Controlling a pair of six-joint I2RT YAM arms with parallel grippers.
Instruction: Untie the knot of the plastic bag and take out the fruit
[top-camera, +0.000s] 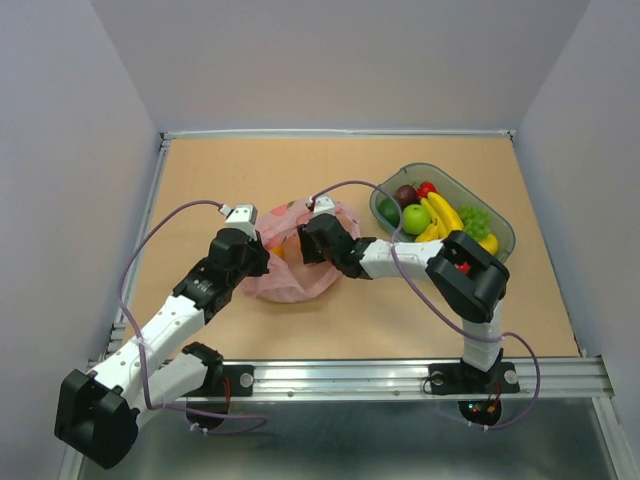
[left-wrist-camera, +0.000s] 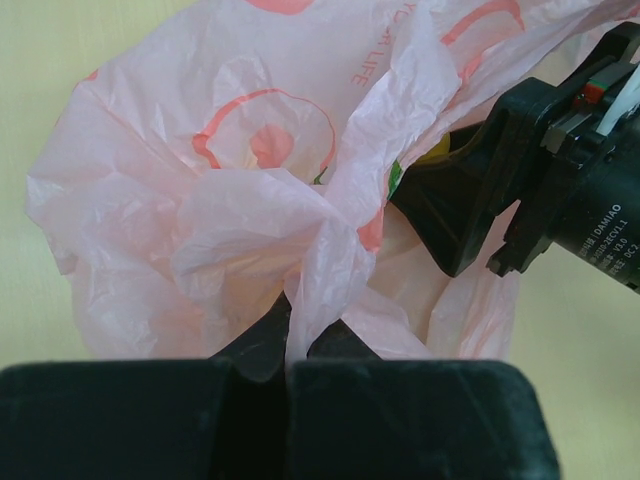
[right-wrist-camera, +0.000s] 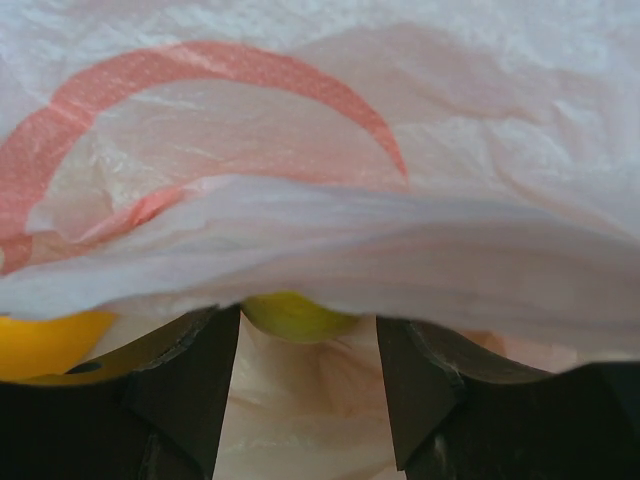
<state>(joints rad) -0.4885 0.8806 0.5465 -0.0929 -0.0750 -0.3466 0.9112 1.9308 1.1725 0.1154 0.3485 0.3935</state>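
While the left gripper (left-wrist-camera: 288, 352) pinches the plastic bag (left-wrist-camera: 190, 210), the right gripper (right-wrist-camera: 308, 345), seemingly inside, grips a fruit.

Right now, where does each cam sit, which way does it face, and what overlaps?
Top external: above and behind the bases, looking down on the table; left arm, right arm show.
Left wrist: looks along the left gripper, shut on the plastic bag; right gripper shows at right.
Right wrist: nosed into the bag, own fingers gripping a yellow-green fruit.
Shared: all three see the bag.
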